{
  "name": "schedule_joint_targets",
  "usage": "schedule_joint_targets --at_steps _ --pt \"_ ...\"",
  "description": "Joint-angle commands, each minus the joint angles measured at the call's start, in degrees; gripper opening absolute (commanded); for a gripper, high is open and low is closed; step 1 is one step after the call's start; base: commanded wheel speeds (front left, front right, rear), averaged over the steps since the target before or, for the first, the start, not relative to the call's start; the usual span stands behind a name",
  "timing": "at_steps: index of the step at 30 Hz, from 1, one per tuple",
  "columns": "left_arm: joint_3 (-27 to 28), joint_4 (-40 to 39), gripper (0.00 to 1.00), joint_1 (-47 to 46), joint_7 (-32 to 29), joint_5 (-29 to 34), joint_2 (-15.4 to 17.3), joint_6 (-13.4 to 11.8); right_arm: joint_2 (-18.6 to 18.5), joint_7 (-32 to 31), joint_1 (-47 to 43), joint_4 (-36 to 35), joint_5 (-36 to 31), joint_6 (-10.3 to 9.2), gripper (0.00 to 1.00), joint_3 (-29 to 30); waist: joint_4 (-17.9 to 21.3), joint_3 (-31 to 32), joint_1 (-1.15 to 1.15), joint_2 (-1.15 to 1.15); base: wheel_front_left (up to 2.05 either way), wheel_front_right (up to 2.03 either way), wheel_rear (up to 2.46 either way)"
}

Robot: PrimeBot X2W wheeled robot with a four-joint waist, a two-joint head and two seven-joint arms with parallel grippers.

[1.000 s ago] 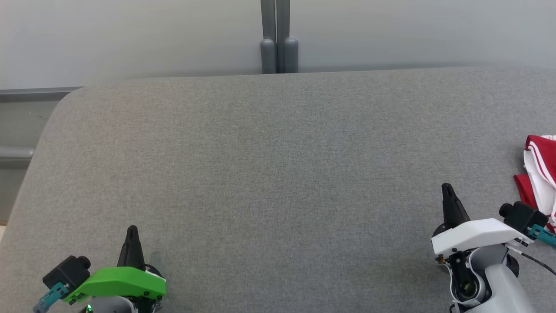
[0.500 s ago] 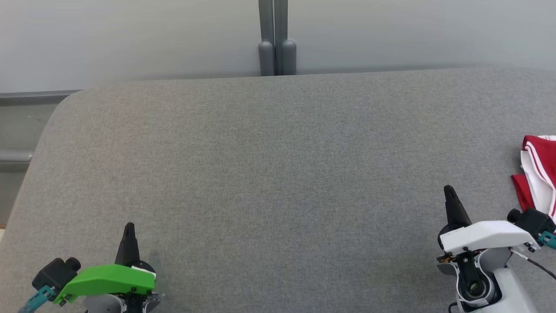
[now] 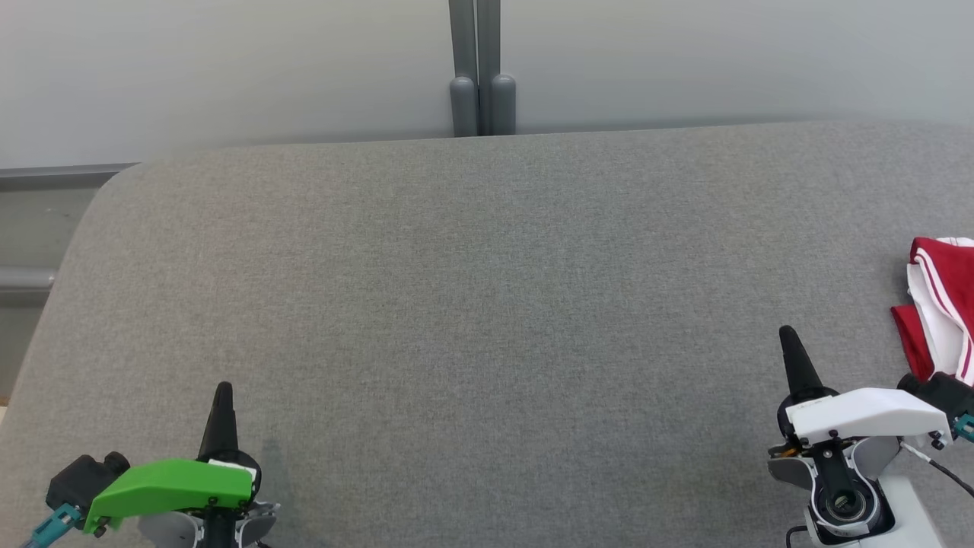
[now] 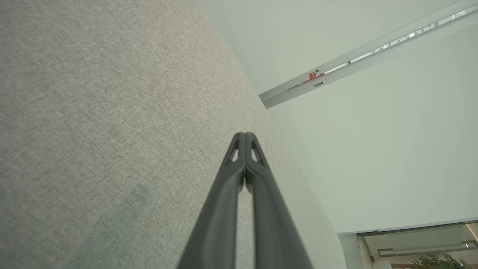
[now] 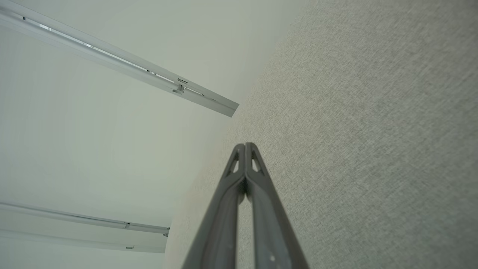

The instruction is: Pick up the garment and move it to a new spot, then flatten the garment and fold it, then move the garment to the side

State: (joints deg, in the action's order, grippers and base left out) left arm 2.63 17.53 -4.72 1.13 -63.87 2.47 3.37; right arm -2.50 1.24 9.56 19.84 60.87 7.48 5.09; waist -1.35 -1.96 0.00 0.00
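Green-cased left gripper (image 3: 223, 390) hovering lower left over grey fabric-covered table (image 3: 487, 289), fingers pressed together, holding nothing. White-cased right gripper (image 3: 787, 335) likewise closed, empty. Folded red-and-white cloth garment (image 3: 937, 304) lying at table's right side, near right gripper, fingers not touching it.

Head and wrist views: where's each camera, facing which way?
Head view: on the head, looking forward and down at the grey padded surface; left gripper lower left, right gripper lower right, red-and-white garment at the right edge.
Left wrist view: on the left wrist, looking along its shut fingers across the surface to a pale wall.
Right wrist view: same on the right arm, fingers shut.
Shared: both wrist views show surface and wall.
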Motion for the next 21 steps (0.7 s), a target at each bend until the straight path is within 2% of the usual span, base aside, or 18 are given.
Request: schedule_joint_targets --at_steps 1,21 --pt "0.43 -0.73 0.00 -1.34 -0.27 -1.44 0.40 0.58 -0.33 -0.42 -0.31 -1.04 1.80 0.04 0.00 0.21 0.03 0.04 0.00 0.00 0.00 0.00 0.00" --pt "1.83 -1.88 0.00 -1.55 -3.14 -11.78 0.48 1.99 -0.41 -3.30 -1.58 -2.97 13.15 0.04 0.00 0.73 0.46 0.60 0.00 0.00 0.00 0.00 0.00"
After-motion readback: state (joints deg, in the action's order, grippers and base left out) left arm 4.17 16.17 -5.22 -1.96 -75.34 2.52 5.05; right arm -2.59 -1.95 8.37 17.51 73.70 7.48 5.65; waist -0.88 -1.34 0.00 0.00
